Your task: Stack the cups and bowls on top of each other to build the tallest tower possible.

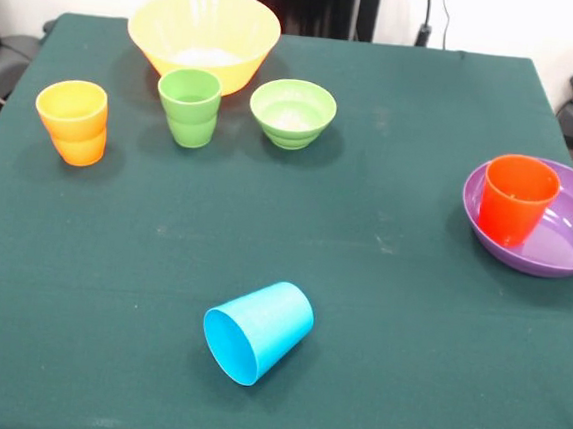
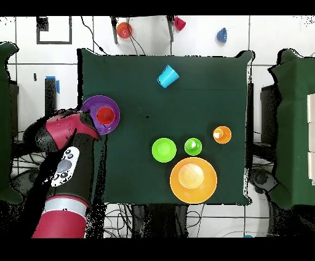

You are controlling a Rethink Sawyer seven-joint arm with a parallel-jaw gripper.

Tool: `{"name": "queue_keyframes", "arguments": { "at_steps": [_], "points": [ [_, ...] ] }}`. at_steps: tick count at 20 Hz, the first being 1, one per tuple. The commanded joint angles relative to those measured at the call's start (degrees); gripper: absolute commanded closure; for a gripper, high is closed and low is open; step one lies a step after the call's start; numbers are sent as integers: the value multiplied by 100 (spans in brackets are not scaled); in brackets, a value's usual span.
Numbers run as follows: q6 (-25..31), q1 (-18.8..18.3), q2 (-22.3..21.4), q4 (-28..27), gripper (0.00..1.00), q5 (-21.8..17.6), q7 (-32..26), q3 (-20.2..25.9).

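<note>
Nearby, toppled blue cup, unobstructed.

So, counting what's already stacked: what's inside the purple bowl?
One red-orange cup stands upright in the purple bowl, toward one side. The bowl floor under the cup is hidden.

The table wears a dark green cloth, matt and faintly napped. On it the yellow bowl, the light green bowl and the purple bowl look like smooth glossy plastic; so do the blue cup, green cup, red-orange cup and yellow-orange cup. The arm has a hard, shiny red shell
</note>
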Motion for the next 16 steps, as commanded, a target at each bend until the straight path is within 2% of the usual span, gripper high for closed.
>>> {"name": "queue_keyframes", "arguments": {
  "at_steps": [1, 7, 12, 16],
  "points": [
    [962, -247, -450, 647, 0, 137, 371, 640],
    [881, -491, -792, 954, 0, 75, 109, 922],
    [1025, -848, -1149, 1166, 0, 45, -157, 1210],
    [1060, -1040, -1242, 1269, 0, -18, -203, 1344]
  ]
}}
